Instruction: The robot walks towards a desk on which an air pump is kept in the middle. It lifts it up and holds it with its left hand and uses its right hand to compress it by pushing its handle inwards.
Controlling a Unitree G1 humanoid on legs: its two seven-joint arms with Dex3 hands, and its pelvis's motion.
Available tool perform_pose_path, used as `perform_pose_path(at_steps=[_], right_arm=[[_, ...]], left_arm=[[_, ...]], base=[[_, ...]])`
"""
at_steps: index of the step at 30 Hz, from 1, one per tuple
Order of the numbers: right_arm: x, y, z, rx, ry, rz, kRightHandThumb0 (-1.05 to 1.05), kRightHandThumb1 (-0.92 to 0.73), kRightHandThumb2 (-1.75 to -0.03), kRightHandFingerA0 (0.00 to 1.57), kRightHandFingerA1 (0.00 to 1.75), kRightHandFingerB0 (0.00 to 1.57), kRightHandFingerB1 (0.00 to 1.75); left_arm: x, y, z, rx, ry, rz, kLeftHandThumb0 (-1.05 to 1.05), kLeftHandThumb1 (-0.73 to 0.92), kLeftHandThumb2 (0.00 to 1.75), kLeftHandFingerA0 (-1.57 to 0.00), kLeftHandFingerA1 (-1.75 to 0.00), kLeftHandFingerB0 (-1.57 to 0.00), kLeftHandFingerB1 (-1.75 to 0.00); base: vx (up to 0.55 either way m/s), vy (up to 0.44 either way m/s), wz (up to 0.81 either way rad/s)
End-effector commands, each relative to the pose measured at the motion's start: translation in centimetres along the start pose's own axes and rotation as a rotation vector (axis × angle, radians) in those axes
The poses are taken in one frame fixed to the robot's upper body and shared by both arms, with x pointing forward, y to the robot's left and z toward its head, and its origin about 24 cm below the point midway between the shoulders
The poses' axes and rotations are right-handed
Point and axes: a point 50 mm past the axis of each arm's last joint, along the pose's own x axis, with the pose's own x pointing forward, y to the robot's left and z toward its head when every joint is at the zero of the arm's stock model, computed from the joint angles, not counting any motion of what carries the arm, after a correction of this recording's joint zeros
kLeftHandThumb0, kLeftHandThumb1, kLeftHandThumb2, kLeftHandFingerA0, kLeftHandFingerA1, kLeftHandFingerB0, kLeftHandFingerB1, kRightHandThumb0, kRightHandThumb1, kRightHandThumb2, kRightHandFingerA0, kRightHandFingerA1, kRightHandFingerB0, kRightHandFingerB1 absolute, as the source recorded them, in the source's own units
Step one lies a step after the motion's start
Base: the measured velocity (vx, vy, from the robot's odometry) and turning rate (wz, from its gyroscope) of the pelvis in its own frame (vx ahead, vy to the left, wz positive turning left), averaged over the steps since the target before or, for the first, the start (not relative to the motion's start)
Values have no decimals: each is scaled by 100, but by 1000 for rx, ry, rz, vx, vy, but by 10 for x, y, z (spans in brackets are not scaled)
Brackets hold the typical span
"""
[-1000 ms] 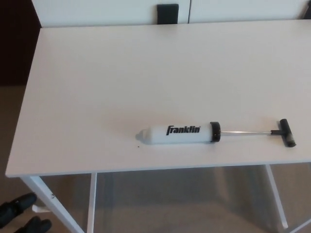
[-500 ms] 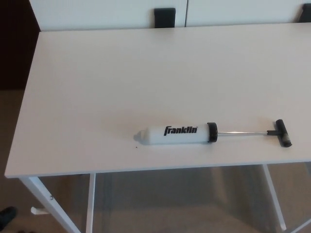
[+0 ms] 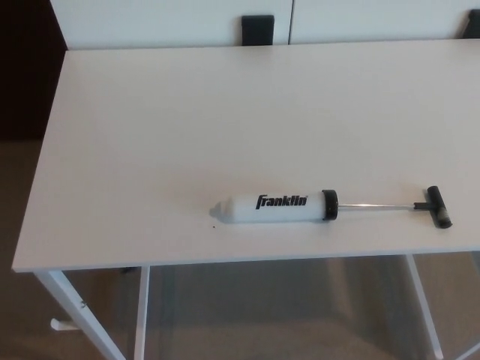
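Air pump lies flat on the surface, handle extended for our push; neither hand shows, so we cannot tell our fingers' state or position.

The counter runs off the right edge, so its far right corner and side are cut off. Its legs drop out the bottom of the picture, feet unseen. Up top, a black block behind the counter shows whole, and there's another dark bit in the top right corner, too clipped to say what it is. The pump has a tiny dark speck by its nose, too small to make out.
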Motion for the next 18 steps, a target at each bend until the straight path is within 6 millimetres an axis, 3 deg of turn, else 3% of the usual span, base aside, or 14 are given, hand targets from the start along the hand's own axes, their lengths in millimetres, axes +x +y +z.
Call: perform_pose_path(at_steps=[1,4,7,9,10,13,14,15,16,17,18], right_arm=[[-36,-26,86,189,-392,-82,-41,-58,-60,84,50,61,43],[-36,-11,96,155,-435,-44,-43,-56,-60,87,50,63,43],[-36,-8,96,149,-434,-36,-43,-56,-60,87,50,63,43],[-38,8,89,148,-400,16,-36,-61,-58,88,51,63,44],[-39,14,85,156,-389,37,-36,-61,-58,88,51,63,44],[-41,30,71,180,-336,73,-35,-60,-57,91,51,64,44],[-41,30,71,180,-336,73,-35,-60,-57,91,51,64,44],[-43,36,61,171,-307,81,-38,-50,-88,86,70,58,60],[-43,39,54,164,-289,88,-38,-50,-88,86,70,58,60],[-43,44,45,152,-262,96,-39,-59,-59,91,51,65,44],[-43,44,45,152,-262,96,-39,-59,-59,91,51,65,44]], left_arm=[[-75,-46,166,27,-832,-106,-23,51,60,-16,-34,-11,-29],[-103,-107,212,164,-1063,-325,-28,49,59,-20,-35,-13,-30],[-109,-119,219,197,-1103,-360,-28,49,59,-20,-35,-13,-30],[-119,-176,244,443,-1255,-490,-49,47,67,-21,-39,-9,-33],[-124,-195,251,544,-1308,-503,-49,47,67,-21,-39,-9,-33],[-121,-240,261,689,-1349,-587,-50,46,68,-23,-41,-12,-34],[-121,-240,261,689,-1349,-587,-50,46,68,-23,-41,-12,-34],[-117,-261,260,753,-1335,-646,-53,46,69,-22,-41,-11,-34],[-116,-275,259,800,-1325,-682,-53,46,69,-22,-41,-11,-34],[-112,-291,253,861,-1303,-733,-54,46,70,-24,-42,-14,-35],[-112,-291,253,861,-1303,-733,-54,46,70,-24,-42,-14,-35]], base=[[-1,-82,2],[-1,-27,0],[0,0,0],[0,0,0],[0,0,0],[0,0,0],[0,0,0],[0,0,0],[0,0,0],[0,0,0],[0,0,0]])
